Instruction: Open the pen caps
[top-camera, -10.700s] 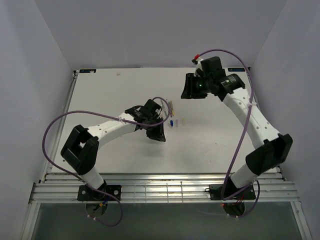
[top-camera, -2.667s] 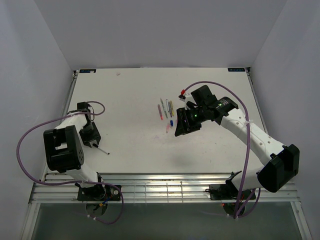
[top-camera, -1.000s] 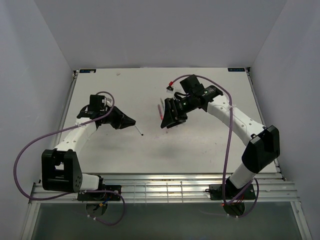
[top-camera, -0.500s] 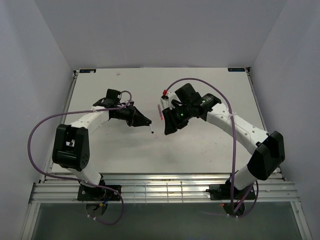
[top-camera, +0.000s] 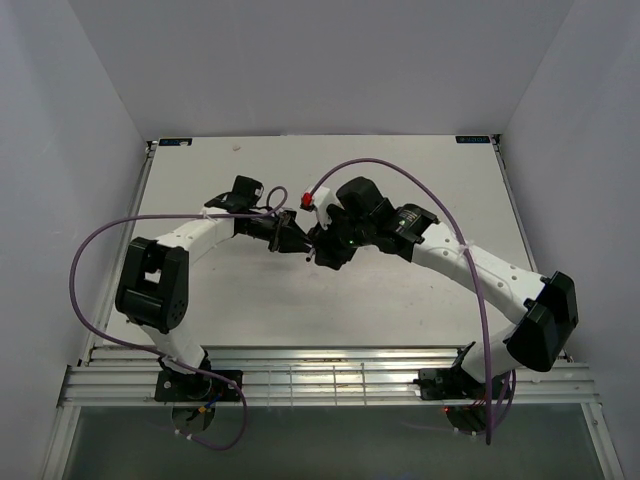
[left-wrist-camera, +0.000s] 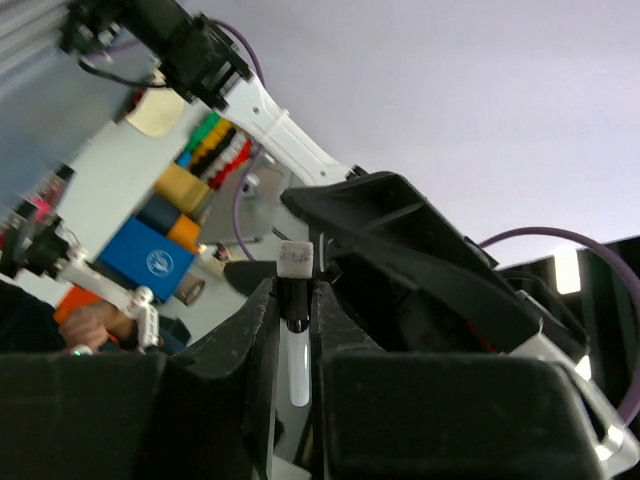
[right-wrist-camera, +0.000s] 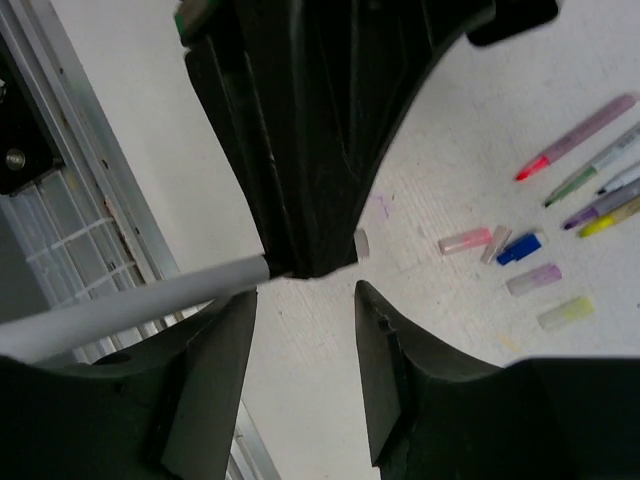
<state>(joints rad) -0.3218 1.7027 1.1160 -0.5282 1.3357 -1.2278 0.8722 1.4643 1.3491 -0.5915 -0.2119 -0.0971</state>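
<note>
Careful here: the left pincer (left-wrist-camera: 295, 292) is clamped tight on the white pen (left-wrist-camera: 296, 350), with only a stub of cap (left-wrist-camera: 296, 258) poking past its fingertips. The right pincer (right-wrist-camera: 300, 300), spread wide and holding nothing, could bite those fingers or slip off. Farther out, loose caps (right-wrist-camera: 520, 247) lie on the tabletop (right-wrist-camera: 450, 170), well to its side.

Matt table (top-camera: 200, 170) (translucent plastic pen caps (right-wrist-camera: 533, 279))

The white worktop (top-camera: 200, 170) carries, around its middle, a fan of pens (right-wrist-camera: 580, 135) with bare tips. Just beside them lie loose pen caps (right-wrist-camera: 520, 248), pink, blue, lilac and pale yellow, only the last two lying apart.
</note>
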